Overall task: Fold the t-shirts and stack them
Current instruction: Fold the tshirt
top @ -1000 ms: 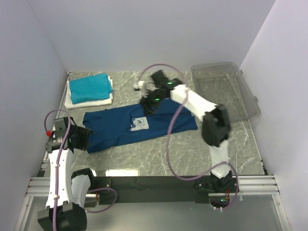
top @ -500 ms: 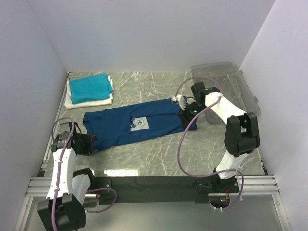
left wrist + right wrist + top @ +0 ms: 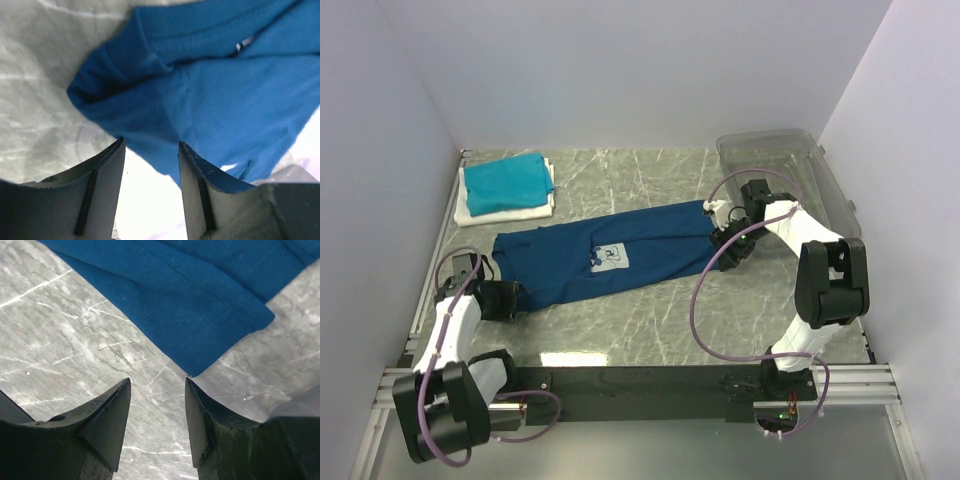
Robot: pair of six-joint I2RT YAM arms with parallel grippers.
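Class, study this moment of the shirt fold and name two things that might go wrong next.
1. The open right gripper has only a corner of the navy t-shirt at its fingertips; closing may miss or slip.
2. Cloth lies bunched before the open left gripper; it may pinch uneven layers.

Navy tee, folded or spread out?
Spread: the navy tee lies long and flat on the table, chest print up.

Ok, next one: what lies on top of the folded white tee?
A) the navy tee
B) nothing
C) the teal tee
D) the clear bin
C: the folded teal tee rests on the white tee, while the navy tee lies spread out apart from them.
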